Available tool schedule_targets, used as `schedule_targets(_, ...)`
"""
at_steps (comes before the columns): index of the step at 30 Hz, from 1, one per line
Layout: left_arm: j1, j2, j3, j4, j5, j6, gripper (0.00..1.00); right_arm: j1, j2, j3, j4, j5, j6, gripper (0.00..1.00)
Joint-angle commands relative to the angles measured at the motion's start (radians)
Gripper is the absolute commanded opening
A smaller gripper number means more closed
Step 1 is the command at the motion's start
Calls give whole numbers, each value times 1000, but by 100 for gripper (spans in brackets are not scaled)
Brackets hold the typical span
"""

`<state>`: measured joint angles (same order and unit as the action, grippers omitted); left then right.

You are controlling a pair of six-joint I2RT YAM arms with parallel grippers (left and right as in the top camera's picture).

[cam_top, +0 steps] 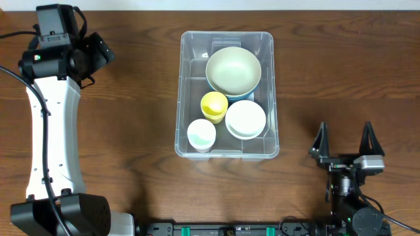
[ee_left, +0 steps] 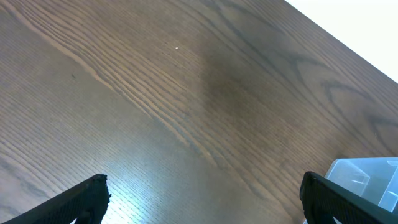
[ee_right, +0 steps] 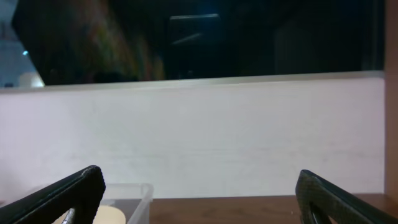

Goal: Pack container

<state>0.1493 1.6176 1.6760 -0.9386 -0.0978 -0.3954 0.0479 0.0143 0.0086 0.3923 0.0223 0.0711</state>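
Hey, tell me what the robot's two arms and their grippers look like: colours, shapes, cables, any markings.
The left arm has a long white shell between bulky black joints, a thin black cable alongside and a small green light. The right arm is black with a silver-grey block. The right gripper has two black tapered fingers; the left gripper shows matte black fingertips. No markings are readable.

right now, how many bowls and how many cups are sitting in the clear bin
bowls: 2, the large pale bowl and the white bowl
cups: 2, the yellow cup and the white cup
total: 4 in the container; the blue edge under the large bowl may be another, cannot tell
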Motion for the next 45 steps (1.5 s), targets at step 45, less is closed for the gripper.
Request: schedule_targets(45, 3, 10, 9, -3, -16, 2, 98, -8, -10, -3, -463, -56, -129, 99)
